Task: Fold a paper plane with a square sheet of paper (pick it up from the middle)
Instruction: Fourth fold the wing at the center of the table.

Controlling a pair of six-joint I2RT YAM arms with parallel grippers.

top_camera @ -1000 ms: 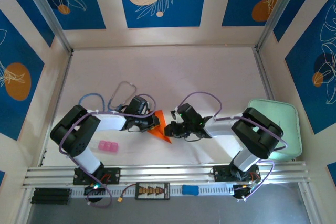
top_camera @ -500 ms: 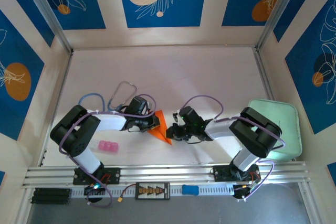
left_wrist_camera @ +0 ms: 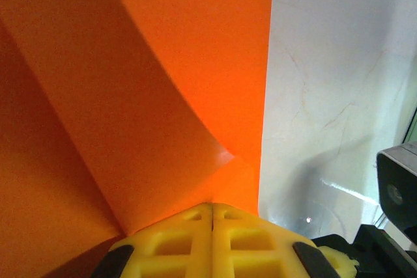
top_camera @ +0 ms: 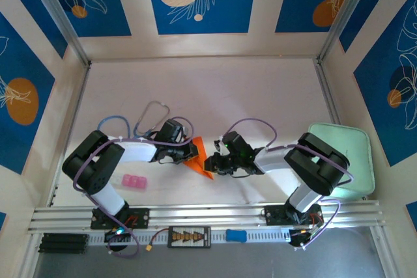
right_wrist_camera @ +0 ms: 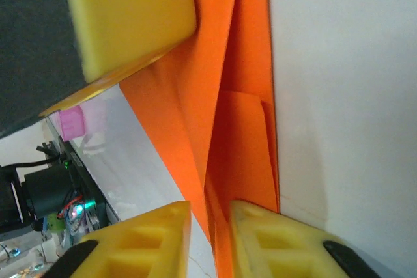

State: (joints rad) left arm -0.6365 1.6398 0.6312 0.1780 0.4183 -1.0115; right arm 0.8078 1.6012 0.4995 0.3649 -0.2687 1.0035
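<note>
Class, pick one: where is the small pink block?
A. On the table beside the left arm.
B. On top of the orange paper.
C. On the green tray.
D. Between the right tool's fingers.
A: the pink block lies on the table close to the left arm, apart from the paper and the tray.

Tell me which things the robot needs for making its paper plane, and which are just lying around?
For the job:
- the orange paper, partly folded
- the left gripper, pinching the paper
- the right gripper, a little open with the paper's edge between its fingers

Just lying about:
- the pink block
- the pale green tray
</note>
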